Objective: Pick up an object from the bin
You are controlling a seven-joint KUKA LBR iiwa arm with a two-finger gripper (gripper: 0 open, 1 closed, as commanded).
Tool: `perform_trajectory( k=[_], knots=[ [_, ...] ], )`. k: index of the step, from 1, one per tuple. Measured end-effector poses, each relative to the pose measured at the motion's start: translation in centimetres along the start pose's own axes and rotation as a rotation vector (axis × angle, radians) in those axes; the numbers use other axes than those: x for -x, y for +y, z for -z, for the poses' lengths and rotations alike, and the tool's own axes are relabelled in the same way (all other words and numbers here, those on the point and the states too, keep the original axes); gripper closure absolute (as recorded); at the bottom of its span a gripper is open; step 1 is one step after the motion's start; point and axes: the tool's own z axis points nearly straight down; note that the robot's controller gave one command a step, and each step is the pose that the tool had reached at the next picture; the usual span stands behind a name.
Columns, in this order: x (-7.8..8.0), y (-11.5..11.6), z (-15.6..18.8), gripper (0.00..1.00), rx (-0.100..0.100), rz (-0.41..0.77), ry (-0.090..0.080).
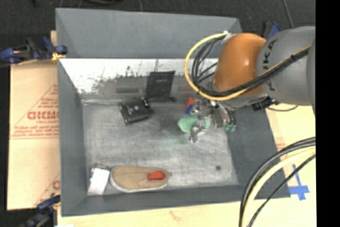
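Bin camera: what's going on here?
The arm's gripper is down in the right half of the grey bin, right beside a small green thing; whether it grips it cannot be told. A black box lies near the back wall, a tan slipper-like thing with a red patch by the front wall.

We've got open floor (151, 150) mid-bin. A black block (135, 110) and black panel (160, 85) crowd the back wall (101, 73), a tan shoe (133, 179) hugs the front, and a green lump (186, 124) sits right of centre.
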Motion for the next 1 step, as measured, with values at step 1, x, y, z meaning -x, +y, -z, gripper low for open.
perform_trajectory(
  k=[1],
  knots=[
    [-0.14,0.01,1.48,1.0,0.0,0.001,0.005]
  ],
)
